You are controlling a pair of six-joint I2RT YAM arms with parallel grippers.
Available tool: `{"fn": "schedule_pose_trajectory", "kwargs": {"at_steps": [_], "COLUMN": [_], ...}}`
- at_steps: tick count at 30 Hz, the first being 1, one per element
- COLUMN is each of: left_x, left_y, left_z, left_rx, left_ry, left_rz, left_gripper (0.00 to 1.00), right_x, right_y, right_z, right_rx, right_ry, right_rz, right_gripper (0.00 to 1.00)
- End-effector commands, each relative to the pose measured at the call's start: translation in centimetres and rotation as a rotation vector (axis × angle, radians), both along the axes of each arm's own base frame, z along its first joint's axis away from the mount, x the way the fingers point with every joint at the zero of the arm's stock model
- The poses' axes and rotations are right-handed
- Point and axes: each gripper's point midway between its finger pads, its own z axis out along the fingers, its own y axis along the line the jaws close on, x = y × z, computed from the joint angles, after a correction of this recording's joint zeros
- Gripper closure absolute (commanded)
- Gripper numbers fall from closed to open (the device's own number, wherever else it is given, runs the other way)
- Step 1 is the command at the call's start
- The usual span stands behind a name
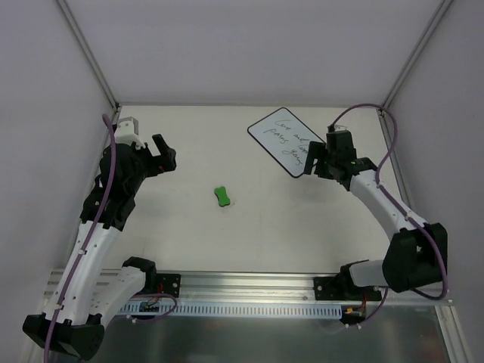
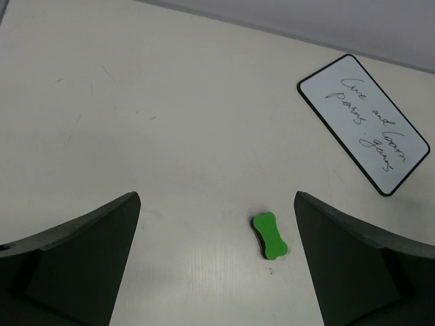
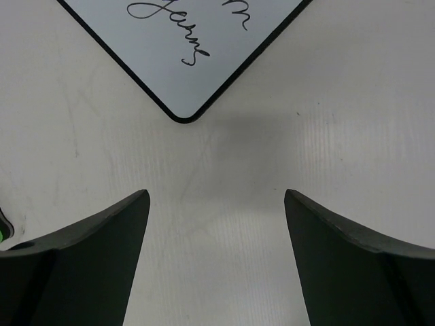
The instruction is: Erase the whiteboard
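Lying flat at the far right of the worktop (image 1: 227, 242), is that the whiteboard (image 1: 286, 141) being shown here? (A)

Yes. It is sitting askew to the worktop's edges, and dark handwriting (image 2: 367, 112) is running across its face in several lines. Its thin black rim is showing all the way round. (B)

And what is the right end effector (image 1: 318, 160) doing? (A)

It is hanging just beside the board's near right corner with its fingers spread, gripping nothing. Its own camera is showing that rounded corner (image 3: 183, 47) ahead of the gap (image 3: 216, 197), with bare worktop lying between the two fingers. (B)

I am seeing something green near the middle. (A)

That is the eraser (image 1: 221, 197), a small bone-shaped block. It is lying on the worktop well apart from the board, with neither arm touching it. (B)

Is the left end effector (image 1: 160, 155) carrying anything? (A)

Nothing. It is hovering over the far left part of the worktop, fingers standing wide apart. Its camera is looking between them (image 2: 216, 204) at the eraser (image 2: 270, 236), with the whiteboard (image 2: 363, 122) lying farther off to the right. (B)
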Motion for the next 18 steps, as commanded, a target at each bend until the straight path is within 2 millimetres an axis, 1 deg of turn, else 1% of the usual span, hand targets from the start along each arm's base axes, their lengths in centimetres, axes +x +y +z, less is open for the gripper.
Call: {"fn": "schedule_pose_trajectory", "kwargs": {"at_steps": [1, 2, 3, 4, 5, 6, 7, 8, 9, 10, 13, 15, 18], "left_x": [0.0, 0.0, 0.0, 0.0, 0.0, -0.1, -0.1, -0.1, -0.2, -0.2, -0.4, -0.5, -0.7], "left_y": [-1.1, -1.1, -1.2, -1.2, -1.2, -1.3, -1.3, -1.4, -1.4, -1.5, -1.6, -1.6, -1.6], "left_z": [0.2, 0.2, -0.4, -0.6, -0.7, -1.0, -1.1, -1.2, -1.1, -1.3, -1.3, -1.4, -1.7], "left_rx": [-0.052, -0.054, -0.052, -0.052, -0.054, -0.055, -0.057, -0.057, -0.060, -0.062, -0.067, -0.069, -0.073], "left_ry": [-0.013, -0.013, 0.001, 0.006, 0.007, 0.014, 0.016, 0.017, 0.016, 0.022, 0.021, 0.020, 0.022], "left_rz": [-0.035, -0.037, -0.038, -0.038, -0.039, -0.042, -0.043, -0.046, -0.049, -0.054, -0.057, -0.059, -0.061], "left_gripper": [0.01, 0.01, 0.01, 0.01, 0.01, 0.01, 0.01, 0.01, 0.01, 0.01, 0.01, 0.01, 0.01], "right_x": [2.8, 3.1, 3.5, 3.7, 4.3, 4.7, 4.9, 5.5, 5.7, 6.1, 7.2, 7.9, 8.3], "right_y": [2.0, 2.1, 2.1, 2.4, 2.7, 2.7, 3.0, 3.2, 3.2, 3.5, 4.0, 4.1, 3.9], "right_z": [-1.0, -1.8, -2.6, -3.4, -4.9, -5.5, -6.1, -6.4, -7.7, -7.9, -8.5, -8.3, -8.9], "right_rx": [0.091, 0.088, 0.080, 0.098, 0.096, 0.096, 0.115, 0.121, 0.116, 0.136, 0.152, 0.168, 0.163], "right_ry": [-0.015, 0.006, 0.021, 0.044, 0.080, 0.091, 0.104, 0.108, 0.135, 0.135, 0.124, 0.102, 0.105], "right_rz": [-0.069, -0.086, -0.114, -0.149, -0.166, -0.191, -0.226, -0.245, -0.265, -0.285, -0.301, -0.323, -0.356], "right_gripper": [0.16, 0.19, 0.21, 0.25, 0.27, 0.28, 0.33, 0.36, 0.39, 0.44, 0.47, 0.48, 0.48]}}
